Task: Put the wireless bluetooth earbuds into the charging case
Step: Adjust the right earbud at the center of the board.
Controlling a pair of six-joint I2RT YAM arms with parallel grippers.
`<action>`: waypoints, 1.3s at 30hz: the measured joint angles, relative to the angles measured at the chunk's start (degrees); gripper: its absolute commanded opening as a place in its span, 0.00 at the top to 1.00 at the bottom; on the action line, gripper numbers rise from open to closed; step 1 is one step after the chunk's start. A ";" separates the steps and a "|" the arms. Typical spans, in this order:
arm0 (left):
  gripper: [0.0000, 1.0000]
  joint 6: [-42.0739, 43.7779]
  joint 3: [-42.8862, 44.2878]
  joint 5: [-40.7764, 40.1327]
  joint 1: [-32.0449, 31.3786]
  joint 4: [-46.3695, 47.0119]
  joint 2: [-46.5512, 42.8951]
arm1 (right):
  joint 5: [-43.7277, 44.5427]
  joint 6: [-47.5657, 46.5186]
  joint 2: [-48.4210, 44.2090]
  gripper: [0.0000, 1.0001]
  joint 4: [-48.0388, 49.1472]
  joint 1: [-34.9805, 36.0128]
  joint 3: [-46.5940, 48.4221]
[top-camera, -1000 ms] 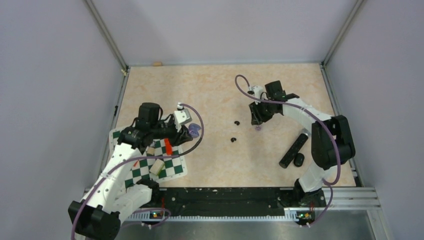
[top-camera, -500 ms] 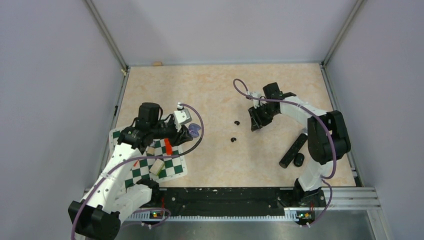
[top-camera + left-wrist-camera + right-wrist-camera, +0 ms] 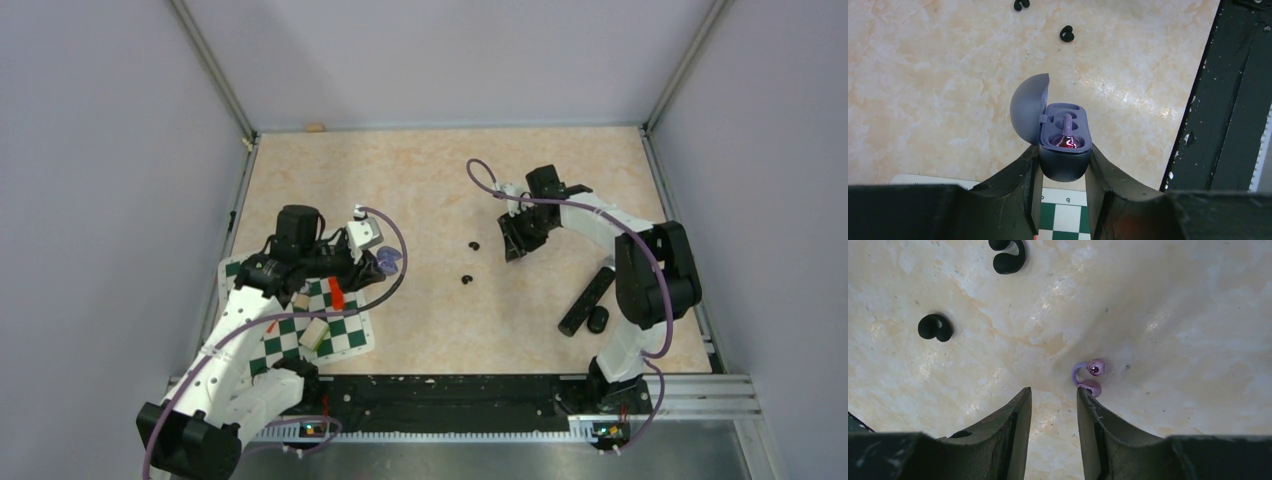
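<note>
Step in hand, by my reading: pickup of the loose earbud [image 3: 1088, 376] by the right arm. Right end effector [image 3: 1053, 390] sits low over the table [image 3: 1188, 310], fingers apart, nothing between them.

The earbud is lilac, two beads joined by a short arc. It lies on the table not in the gap but off to one side, at the very tip of the finger on the right of the wrist view. Touching it or just beside it, cannot tell which. The two beads line up roughly along the finger direction, arc bowing toward the gap. The coming move turns on a small sideways shift toward that finger's side before any closing. Closing from here would likely miss the earbud or nudge it away.

Black curled bits [image 3: 935, 327] lie well apart on the other side — not the task's things.

Left end effector [image 3: 1064, 150] is clamped on the charging case [image 3: 1064, 167], gripping its lower body, lid [image 3: 1027, 112] swung open to the side. One well holds a glossy pink-purple piece [image 3: 1066, 141] with a lilac stem — probably the other earbud already seated, though glare leaves that uncertain. The neighbouring well looks vacant.

Top view: the charging case is at the near left of the table, beside the checkered mat [image 3: 345, 335]. Right arm is by far the nearer to the loose earbud, left arm well apart.
</note>
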 measured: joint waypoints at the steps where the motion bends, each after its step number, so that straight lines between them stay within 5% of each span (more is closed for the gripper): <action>1: 1.00 0.00 0.00 0.00 0.00 0.00 0.00 | 0.04 0.00 0.00 0.62 0.00 0.00 0.00; 39: 1.00 0.00 -0.09 0.63 0.07 0.00 0.00 | -0.24 -1.53 1.44 0.62 -1.22 0.00 0.00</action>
